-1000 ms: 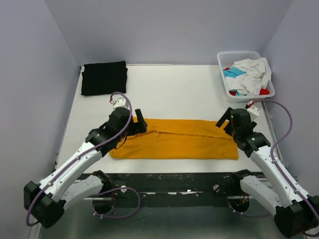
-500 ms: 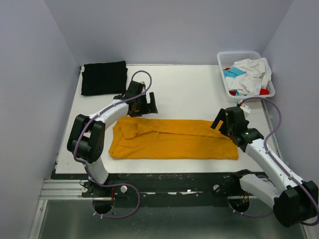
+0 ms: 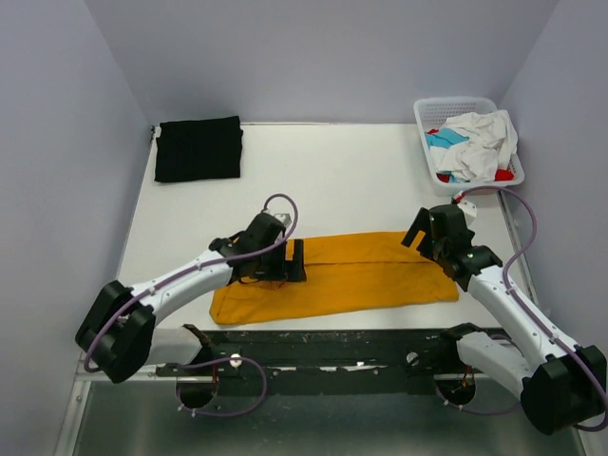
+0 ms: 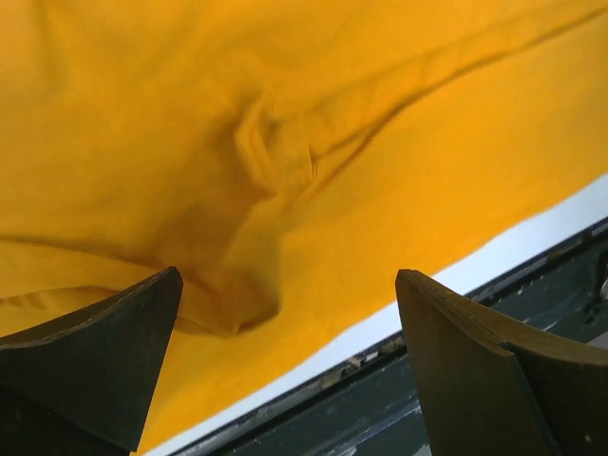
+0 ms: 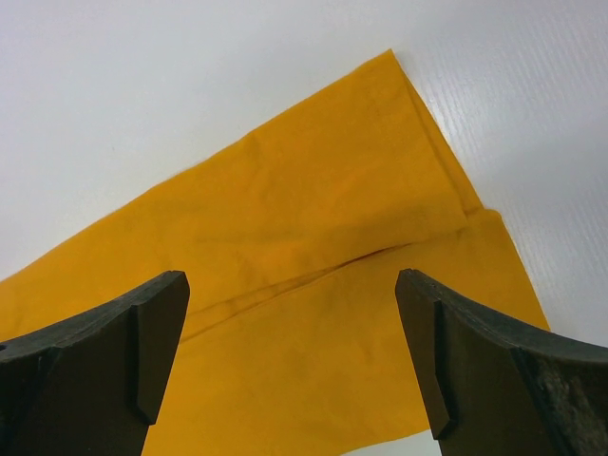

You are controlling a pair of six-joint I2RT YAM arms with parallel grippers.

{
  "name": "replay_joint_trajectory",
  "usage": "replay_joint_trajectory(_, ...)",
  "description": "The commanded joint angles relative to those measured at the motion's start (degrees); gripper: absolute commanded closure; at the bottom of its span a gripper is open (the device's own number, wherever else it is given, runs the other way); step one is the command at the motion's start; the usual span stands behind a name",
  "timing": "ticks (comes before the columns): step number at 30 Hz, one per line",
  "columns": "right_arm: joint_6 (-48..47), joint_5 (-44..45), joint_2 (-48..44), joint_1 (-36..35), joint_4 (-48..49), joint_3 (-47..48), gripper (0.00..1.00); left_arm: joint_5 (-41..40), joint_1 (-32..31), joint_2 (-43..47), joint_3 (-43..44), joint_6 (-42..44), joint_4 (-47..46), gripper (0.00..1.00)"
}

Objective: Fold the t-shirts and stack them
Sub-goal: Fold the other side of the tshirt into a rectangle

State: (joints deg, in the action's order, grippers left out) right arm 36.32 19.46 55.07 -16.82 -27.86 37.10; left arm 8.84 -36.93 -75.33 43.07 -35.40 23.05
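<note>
A mustard-orange t-shirt (image 3: 370, 271) lies folded into a long band along the table's front edge. My left gripper (image 3: 293, 261) hovers open over the band's left part. In the left wrist view rumpled cloth (image 4: 285, 123) fills the picture, and nothing sits between the wide-apart fingers (image 4: 288, 285). My right gripper (image 3: 425, 234) is open above the shirt's right end, with a lengthwise fold (image 5: 313, 237) showing between its fingers (image 5: 290, 285). A folded black t-shirt (image 3: 198, 149) lies at the back left. White, teal and red t-shirts (image 3: 475, 142) are heaped in the basket.
The white lattice basket (image 3: 454, 102) stands at the back right corner. The white table (image 3: 342, 180) ends at a dark rail (image 3: 332, 337) just in front of the mustard shirt. Grey walls close in the left, back and right sides.
My left arm swung from behind the shirt's left end forward, and is now over its left part. The mustard band now lies slightly skewed. The right arm has hardly moved.
</note>
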Motion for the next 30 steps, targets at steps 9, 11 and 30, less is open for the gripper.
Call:
replay_joint_trajectory(9, -1.5, 0.2, -0.1, -0.2, 2.4, -1.2, 0.00, -0.7, -15.5, 22.0, -10.1, -8.4, 6.5, 0.01)
replay_joint_trajectory(11, -1.5, 0.3, -0.1, -0.2, 2.6, -1.3, 0.00, 0.4, -16.1, 24.0, -10.0, -7.2, 4.3, 0.01)
replay_joint_trajectory(30, -2.6, -2.7, -3.3, -0.2, 4.0, -2.4, 0.00, -3.0, 1.3, 0.0, -2.5, -11.5, -6.5, 0.01)
